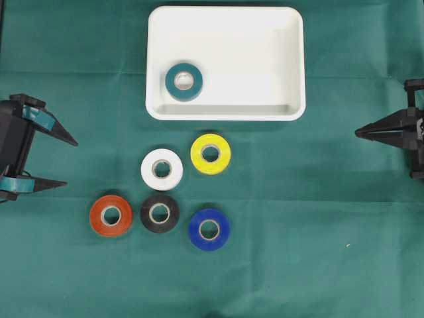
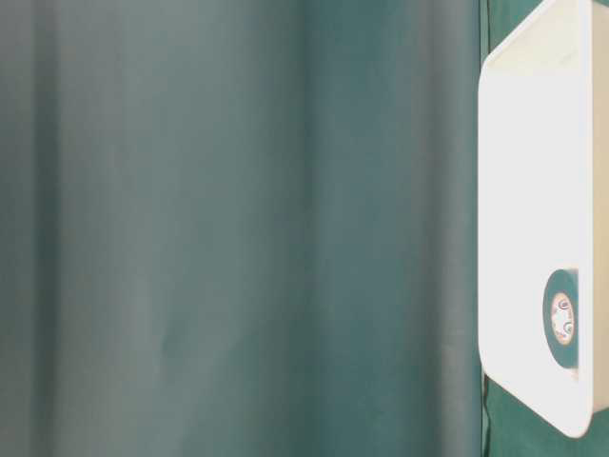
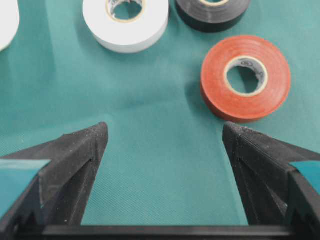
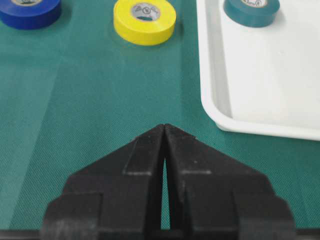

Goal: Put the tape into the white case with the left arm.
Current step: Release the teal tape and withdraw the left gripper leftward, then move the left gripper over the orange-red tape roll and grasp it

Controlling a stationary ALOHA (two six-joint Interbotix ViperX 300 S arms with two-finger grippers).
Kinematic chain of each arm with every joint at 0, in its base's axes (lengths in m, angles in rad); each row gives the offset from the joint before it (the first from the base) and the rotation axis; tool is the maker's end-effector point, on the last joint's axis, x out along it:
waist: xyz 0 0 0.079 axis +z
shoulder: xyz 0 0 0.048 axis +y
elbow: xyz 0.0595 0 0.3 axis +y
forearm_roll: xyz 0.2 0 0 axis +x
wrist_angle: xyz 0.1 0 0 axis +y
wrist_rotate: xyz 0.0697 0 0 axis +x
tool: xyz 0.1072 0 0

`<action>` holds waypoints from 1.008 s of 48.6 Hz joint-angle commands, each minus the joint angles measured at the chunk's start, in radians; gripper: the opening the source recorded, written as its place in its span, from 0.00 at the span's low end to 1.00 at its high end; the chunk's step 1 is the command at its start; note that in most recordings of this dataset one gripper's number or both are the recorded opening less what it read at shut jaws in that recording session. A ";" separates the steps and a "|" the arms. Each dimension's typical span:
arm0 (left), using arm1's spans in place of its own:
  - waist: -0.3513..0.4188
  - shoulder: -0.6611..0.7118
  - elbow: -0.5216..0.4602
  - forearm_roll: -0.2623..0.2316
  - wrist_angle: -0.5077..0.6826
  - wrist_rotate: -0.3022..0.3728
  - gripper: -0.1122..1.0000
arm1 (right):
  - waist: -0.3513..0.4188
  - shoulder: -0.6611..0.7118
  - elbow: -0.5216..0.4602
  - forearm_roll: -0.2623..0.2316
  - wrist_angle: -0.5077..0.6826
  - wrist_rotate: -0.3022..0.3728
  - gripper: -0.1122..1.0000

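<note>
Left arm (image 1: 14, 142): black, seen at the 9 o'clock edge of the overhead view, with teal patches borne on its finger bases. Left gripper (image 1: 71, 162): pointed toward 3 o'clock, jaws spread wide apart, nothing held between them; in its own wrist view the two black pointed fingers (image 3: 82, 145) are set far to either side with bare cloth between.

Right arm (image 1: 414, 129): black, seen at the 3 o'clock edge. Right gripper (image 1: 358, 132): pointed toward 9 o'clock, jaws brought together tip to tip, nothing gripped; in its wrist view the fingers (image 4: 145, 150) are pressed together at the tips.
</note>
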 commanded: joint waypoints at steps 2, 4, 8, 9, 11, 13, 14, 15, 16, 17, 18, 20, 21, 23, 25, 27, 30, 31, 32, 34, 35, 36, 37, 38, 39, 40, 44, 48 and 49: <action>-0.006 0.003 -0.011 -0.002 -0.002 -0.008 0.97 | -0.002 0.009 -0.011 0.000 -0.009 0.000 0.02; -0.006 0.005 -0.011 -0.002 -0.006 -0.008 0.97 | -0.002 0.009 -0.011 -0.002 -0.011 0.000 0.02; -0.008 0.020 -0.011 -0.002 -0.021 -0.009 0.97 | -0.002 0.009 -0.011 0.000 -0.009 0.000 0.02; -0.009 0.026 -0.011 -0.002 -0.028 -0.009 0.97 | 0.000 0.009 -0.011 -0.002 -0.011 0.000 0.02; -0.012 0.038 -0.011 -0.002 -0.040 -0.009 0.97 | 0.000 0.009 -0.011 0.000 -0.011 0.000 0.02; -0.018 0.057 -0.011 -0.002 -0.057 -0.009 0.97 | -0.002 0.011 -0.011 0.000 -0.011 0.000 0.02; -0.021 0.066 -0.011 -0.002 -0.064 -0.009 0.97 | 0.000 0.009 -0.011 -0.002 -0.009 0.000 0.02; -0.026 0.075 -0.011 -0.002 -0.074 -0.009 0.97 | 0.000 0.009 -0.011 -0.002 -0.009 0.000 0.02; -0.029 0.086 -0.011 -0.002 -0.084 -0.009 0.97 | 0.000 0.011 -0.011 0.000 -0.011 0.000 0.02; -0.035 0.095 -0.011 -0.002 -0.095 -0.011 0.97 | -0.002 0.011 -0.011 0.000 -0.009 0.000 0.02; -0.040 0.106 -0.011 -0.002 -0.106 -0.011 0.97 | -0.002 0.011 -0.011 -0.002 -0.011 0.000 0.02; -0.049 0.127 -0.012 -0.002 -0.126 -0.011 0.96 | -0.002 0.011 -0.011 0.000 -0.011 0.000 0.02; -0.057 0.144 -0.014 -0.002 -0.140 -0.011 0.97 | -0.002 0.011 -0.011 0.000 -0.011 0.000 0.02; -0.064 0.167 -0.017 -0.002 -0.155 -0.011 0.97 | 0.000 0.011 -0.011 -0.002 -0.011 0.000 0.02; -0.071 0.190 -0.020 -0.002 -0.169 -0.011 0.97 | -0.002 0.009 -0.009 0.000 -0.011 0.000 0.02; -0.072 0.213 -0.021 -0.002 -0.183 -0.011 0.96 | -0.002 0.011 -0.011 0.000 -0.011 0.000 0.02; -0.072 0.247 -0.028 -0.002 -0.199 -0.011 0.97 | -0.002 0.011 -0.011 -0.002 -0.009 0.000 0.02; -0.072 0.259 -0.029 -0.002 -0.204 -0.011 0.96 | -0.002 0.011 -0.011 0.000 -0.009 0.000 0.02; -0.072 0.268 -0.032 -0.003 -0.210 -0.011 0.96 | 0.000 0.011 -0.011 0.000 -0.011 0.000 0.02; -0.072 0.290 -0.037 -0.002 -0.221 -0.011 0.97 | -0.002 0.011 -0.011 -0.002 -0.009 0.000 0.02; -0.072 0.301 -0.040 -0.002 -0.225 -0.011 0.97 | -0.002 0.011 -0.011 0.000 -0.011 0.000 0.02; -0.072 0.310 -0.043 -0.002 -0.230 -0.011 0.96 | 0.000 0.011 -0.011 0.000 -0.011 0.000 0.02; -0.072 0.321 -0.046 -0.002 -0.236 -0.009 0.96 | -0.002 0.011 -0.011 0.000 -0.011 0.000 0.02; -0.072 0.334 -0.049 0.000 -0.245 -0.009 0.97 | -0.002 0.011 -0.011 0.000 -0.009 0.000 0.02; -0.072 0.344 -0.052 0.000 -0.253 -0.009 0.97 | 0.000 0.011 -0.011 -0.002 -0.011 0.000 0.02; -0.072 0.353 -0.054 -0.002 -0.259 -0.009 0.96 | -0.002 0.011 -0.011 -0.002 -0.011 0.000 0.02; -0.072 0.385 -0.063 0.000 -0.285 -0.009 0.97 | 0.000 0.011 -0.011 0.000 -0.011 0.000 0.02; -0.072 0.420 -0.071 0.000 -0.301 -0.009 0.96 | 0.000 0.011 -0.011 0.000 -0.009 0.000 0.02; -0.072 0.431 -0.074 0.000 -0.304 -0.009 0.96 | -0.002 0.011 -0.011 0.000 -0.011 0.000 0.02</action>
